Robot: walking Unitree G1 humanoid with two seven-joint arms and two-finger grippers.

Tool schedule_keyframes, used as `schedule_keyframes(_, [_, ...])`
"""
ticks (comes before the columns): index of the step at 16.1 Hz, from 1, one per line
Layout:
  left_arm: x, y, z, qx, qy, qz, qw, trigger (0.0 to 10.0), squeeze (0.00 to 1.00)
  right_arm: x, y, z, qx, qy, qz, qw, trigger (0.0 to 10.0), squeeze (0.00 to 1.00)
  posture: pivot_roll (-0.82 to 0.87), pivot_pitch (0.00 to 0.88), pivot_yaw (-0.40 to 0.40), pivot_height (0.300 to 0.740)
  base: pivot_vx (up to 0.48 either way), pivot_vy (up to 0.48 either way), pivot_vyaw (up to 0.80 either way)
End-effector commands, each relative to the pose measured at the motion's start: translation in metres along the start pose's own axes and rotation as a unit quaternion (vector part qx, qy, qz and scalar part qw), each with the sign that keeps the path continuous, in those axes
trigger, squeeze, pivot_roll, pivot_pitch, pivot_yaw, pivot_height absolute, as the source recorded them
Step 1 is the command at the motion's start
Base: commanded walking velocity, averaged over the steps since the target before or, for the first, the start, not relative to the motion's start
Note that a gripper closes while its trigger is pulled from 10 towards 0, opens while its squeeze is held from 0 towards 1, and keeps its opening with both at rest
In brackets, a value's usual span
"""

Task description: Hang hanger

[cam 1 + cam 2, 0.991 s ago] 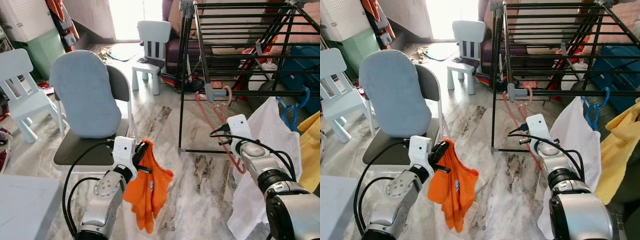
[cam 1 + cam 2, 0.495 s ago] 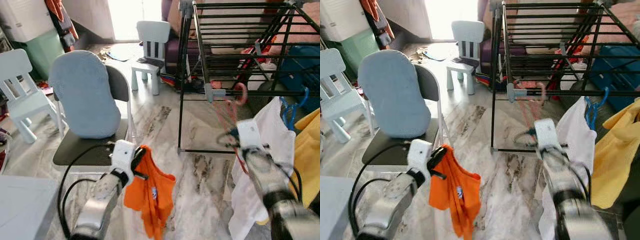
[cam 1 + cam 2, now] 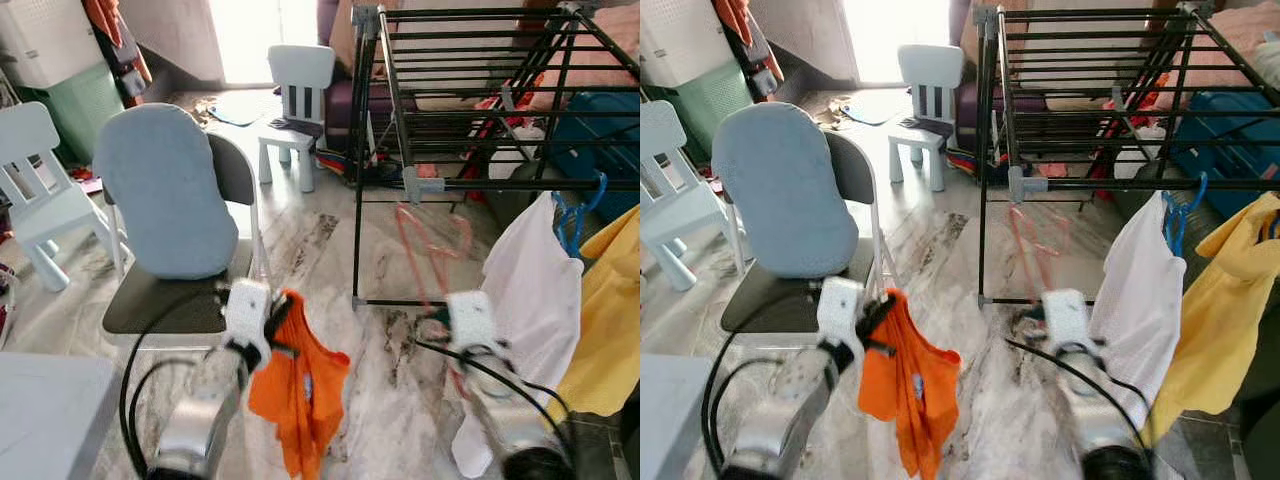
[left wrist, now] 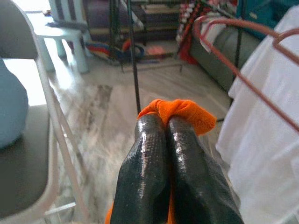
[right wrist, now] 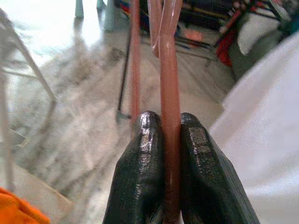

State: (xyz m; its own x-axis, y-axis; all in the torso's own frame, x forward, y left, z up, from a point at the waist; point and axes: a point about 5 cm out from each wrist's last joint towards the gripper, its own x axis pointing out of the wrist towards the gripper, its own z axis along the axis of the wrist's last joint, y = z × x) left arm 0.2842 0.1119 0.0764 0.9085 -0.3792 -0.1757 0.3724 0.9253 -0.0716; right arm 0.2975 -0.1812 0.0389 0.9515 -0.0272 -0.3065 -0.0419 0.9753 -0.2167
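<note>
The floor is pale marble tile with grey and brown veining (image 3: pixel 330 240), glossy where daylight falls from a bright doorway at the far end of the room. A black metal clothes drying rack (image 3: pixel 470 90) stands on it to the robot's right, with a white garment (image 3: pixel 530 290) and a yellow garment (image 3: pixel 610 310) draped from its near rail and a blue plastic hanger (image 3: pixel 580 215) hooked there too. To the left stands a folding chair with a dark seat and a light blue padded back cushion (image 3: pixel 165 190); behind it are two small white plastic children's chairs, one near the doorway (image 3: pixel 298 100) and one at the far left (image 3: pixel 40 170). A green laundry basket (image 3: pixel 85 115) sits against the left wall.

The right gripper (image 5: pixel 163 123) has its black fingers (image 5: pixel 145 158) pressed tight on the thin bar of a pink plastic hanger (image 3: pixel 430 245), which rises in front of the rack, below its near rail and apart from it. The left gripper (image 4: pixel 167 122) is clamped closed on a bunched orange cloth garment (image 3: pixel 300 385) that hangs down over the floor beside the folding chair
</note>
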Motion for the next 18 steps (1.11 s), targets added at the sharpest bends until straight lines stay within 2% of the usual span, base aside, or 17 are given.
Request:
schedule_keyframes(1, [0.006, 0.011, 0.008, 0.003, -0.016, 0.022, 1.0, 10.0, 0.0, 0.006, 0.004, 0.015, 0.011, -0.016, -0.005, 1.0, 10.0, 0.0, -0.13, 0.0, 0.044, 0.74, 0.0, 0.0, 0.0])
schedule_keyframes(6, [0.005, 0.023, 0.005, -0.007, -0.007, 0.048, 0.999, 10.0, 0.0, 0.007, 0.021, 0.019, 0.014, -0.031, 0.05, 0.998, 10.0, 0.0, -0.12, 0.0, 0.069, 0.74, 0.0, 0.0, 0.0])
schedule_keyframes(8, [0.004, 0.024, 0.004, 0.002, -0.008, 0.043, 0.999, 10.0, 0.0, 0.008, 0.021, 0.018, 0.001, -0.032, 0.04, 0.999, 10.0, 0.0, -0.12, 0.0, 0.054, 0.74, 0.0, 0.0, 0.0])
schedule_keyframes(9, [0.002, 0.025, 0.005, 0.0, -0.011, 0.048, 0.999, 10.0, 0.0, 0.007, 0.02, 0.024, 0.014, -0.048, 0.045, 0.998, 10.0, 0.0, -0.12, 0.0, 0.04, 0.74, 0.0, 0.0, 0.0])
schedule_keyframes(11, [0.0, 0.025, 0.003, -0.005, -0.01, 0.056, 0.998, 10.0, 0.0, 0.006, 0.017, 0.027, -0.002, -0.059, 0.051, 0.997, 10.0, 0.0, -0.11, 0.0, 0.033, 0.74, 0.0, 0.0, 0.0])
schedule_keyframes(14, [-0.003, 0.019, 0.002, -0.006, -0.009, 0.045, 0.999, 10.0, 0.0, 0.007, 0.016, 0.029, 0.02, -0.064, 0.061, 0.996, 10.0, 0.0, -0.13, 0.0, 0.023, 0.74, -0.269, 0.0, 0.0])
schedule_keyframes(18, [0.0, 0.016, 0.004, -0.01, -0.012, 0.043, 0.999, 10.0, 0.0, 0.0, 0.01, 0.014, 0.021, -0.027, 0.077, 0.996, 10.0, 0.0, -0.15, 0.0, 0.027, 0.74, -0.277, 0.0, 0.0])
